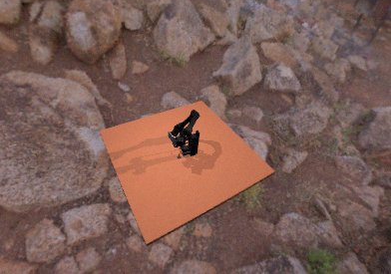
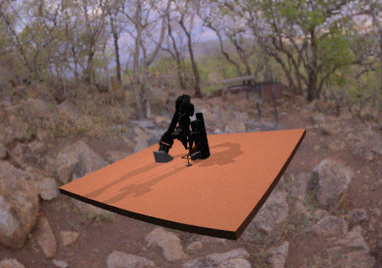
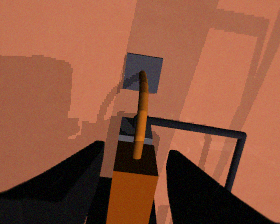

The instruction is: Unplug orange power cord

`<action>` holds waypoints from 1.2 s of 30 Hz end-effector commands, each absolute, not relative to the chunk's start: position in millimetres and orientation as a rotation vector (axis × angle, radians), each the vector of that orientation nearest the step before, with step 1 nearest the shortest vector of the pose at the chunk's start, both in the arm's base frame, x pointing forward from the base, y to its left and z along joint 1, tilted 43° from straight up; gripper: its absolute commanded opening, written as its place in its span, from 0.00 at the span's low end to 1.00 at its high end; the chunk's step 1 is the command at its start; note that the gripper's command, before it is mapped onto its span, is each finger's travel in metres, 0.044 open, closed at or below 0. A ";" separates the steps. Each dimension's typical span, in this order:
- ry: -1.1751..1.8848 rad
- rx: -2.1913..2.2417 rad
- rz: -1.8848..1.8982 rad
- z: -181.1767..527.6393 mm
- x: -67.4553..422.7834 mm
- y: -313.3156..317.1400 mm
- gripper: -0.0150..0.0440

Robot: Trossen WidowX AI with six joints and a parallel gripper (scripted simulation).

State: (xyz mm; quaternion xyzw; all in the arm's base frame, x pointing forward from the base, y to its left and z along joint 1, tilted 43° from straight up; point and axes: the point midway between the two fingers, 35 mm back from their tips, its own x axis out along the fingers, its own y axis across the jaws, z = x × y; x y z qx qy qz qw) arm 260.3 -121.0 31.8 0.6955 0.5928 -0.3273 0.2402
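Note:
In the wrist view the orange plug (image 3: 133, 192) stands between my two dark fingers, with a gap on each side. The thin orange cord (image 3: 141, 110) rises from its dark top and arches away toward a grey-blue square (image 3: 146, 67) on the mat. My gripper (image 3: 136, 153) (image 1: 183, 149) (image 2: 188, 151) is partly open around the plug and does not grip it. In the exterior and top views the arm is bent low over the black power strip (image 2: 200, 136) (image 1: 194, 142), which stands upright near the middle of the orange mat (image 1: 165, 195) (image 2: 234, 191).
A thin dark frame bar (image 3: 201, 128) runs right of the plug and turns down beside my right finger. The arm's base (image 2: 162, 157) sits left of the strip. Rocks and dirt surround the mat on every side.

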 end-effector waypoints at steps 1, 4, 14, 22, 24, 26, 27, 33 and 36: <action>1.624 1.913 -0.896 37.7 261.3 -114.0 0.53; 1.624 1.914 -0.896 41.0 262.0 -110.4 0.53; 1.625 1.914 -0.895 48.0 263.1 -102.5 0.53; 1.626 1.914 -0.895 42.2 263.9 -97.2 0.53; 1.626 1.914 -0.895 40.1 264.1 -95.1 0.53; 1.626 1.914 -0.894 39.3 264.2 -94.4 0.53; 1.626 1.914 -0.894 39.3 264.2 -94.4 0.53; 1.627 1.905 -0.895 40.5 263.7 -96.7 0.34; 1.627 1.905 -0.895 40.5 263.7 -96.7 0.30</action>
